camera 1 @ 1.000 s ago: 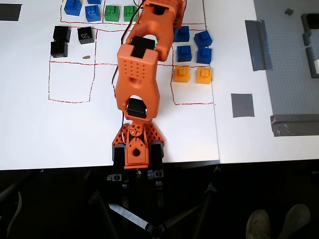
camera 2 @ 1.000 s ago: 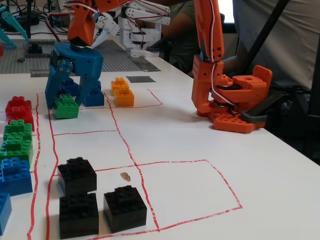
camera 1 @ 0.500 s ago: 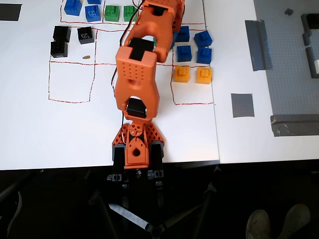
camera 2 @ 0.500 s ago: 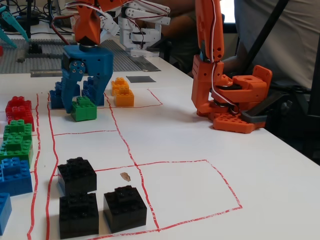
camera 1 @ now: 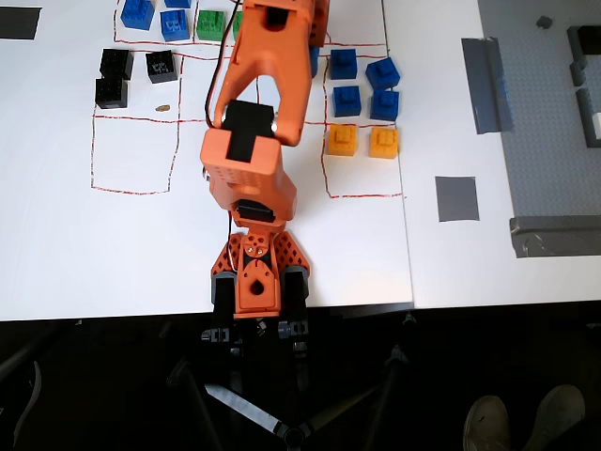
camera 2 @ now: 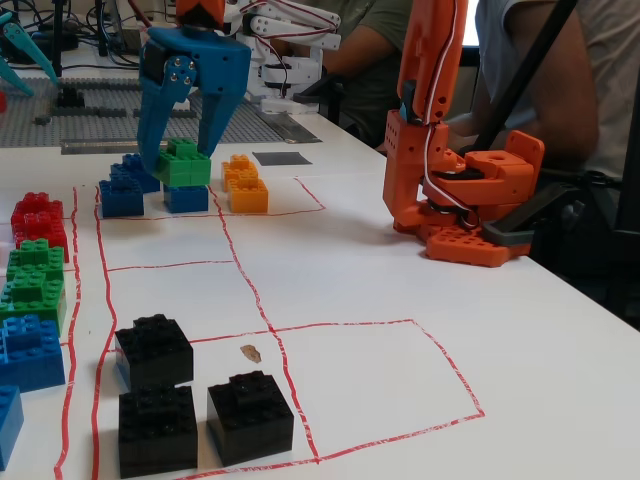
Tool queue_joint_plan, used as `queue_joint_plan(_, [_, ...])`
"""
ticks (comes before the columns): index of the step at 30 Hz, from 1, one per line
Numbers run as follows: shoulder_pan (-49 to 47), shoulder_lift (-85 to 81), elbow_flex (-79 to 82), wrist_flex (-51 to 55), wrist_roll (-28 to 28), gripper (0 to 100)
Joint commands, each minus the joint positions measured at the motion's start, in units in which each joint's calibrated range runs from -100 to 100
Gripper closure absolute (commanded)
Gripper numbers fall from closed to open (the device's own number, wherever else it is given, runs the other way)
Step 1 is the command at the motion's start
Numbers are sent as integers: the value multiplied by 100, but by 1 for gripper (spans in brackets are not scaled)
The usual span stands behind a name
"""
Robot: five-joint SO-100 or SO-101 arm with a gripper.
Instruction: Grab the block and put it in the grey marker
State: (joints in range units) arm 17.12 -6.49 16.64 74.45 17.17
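Note:
In the fixed view my blue gripper (camera 2: 181, 160) is shut on the green block (camera 2: 186, 168). It holds the block low, just above a group of blue bricks (camera 2: 121, 196). The grey marker (camera 2: 281, 158) is a flat grey patch on the table, beyond the orange bricks (camera 2: 247, 192) and to the right of the gripper. In the overhead view the marker (camera 1: 456, 198) lies right of the red-lined fields. The orange arm (camera 1: 254, 113) hides the gripper and the held block there.
Black bricks (camera 2: 155, 350), red bricks (camera 2: 38, 218) and more green bricks (camera 2: 35, 275) lie at the left in the fixed view. The arm's base (camera 2: 460, 215) stands at the right. Long grey tape strips (camera 1: 486, 85) and a grey baseplate (camera 1: 554, 113) lie past the marker.

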Motion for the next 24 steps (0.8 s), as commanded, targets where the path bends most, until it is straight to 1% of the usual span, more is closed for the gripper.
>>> queue_joint_plan(1, [643, -880, -488, 58, 264, 100])
queue_joint_plan(11, [2390, -500, -1087, 58, 918, 100])
queue_joint_plan(24, [4378, 1357, -2803, -154, 1548, 100])
